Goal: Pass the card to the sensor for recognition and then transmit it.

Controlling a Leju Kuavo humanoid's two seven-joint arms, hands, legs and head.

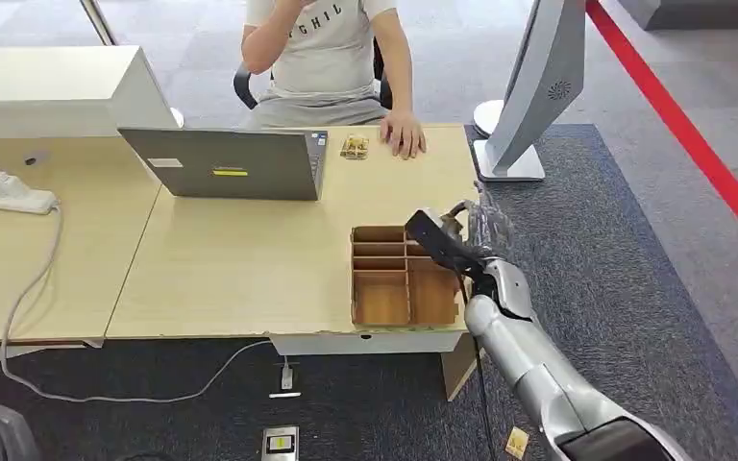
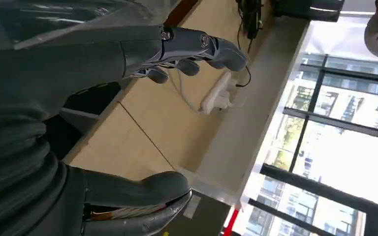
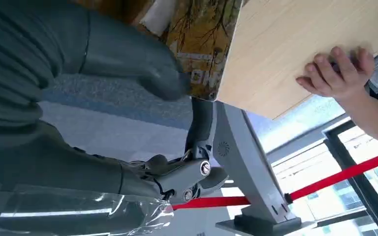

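Right wrist view: right hand (image 3: 142,123) grips card (image 3: 202,44).

A divided tray (image 1: 391,288) is set at the bench's (image 1: 240,269) front right corner. A laptop (image 1: 235,163) is placed toward the back edge, a small card stack (image 1: 354,146) to its right. A power strip (image 1: 5,192) lies at the far left. A standing sensor (image 1: 528,86) is positioned past the right edge.
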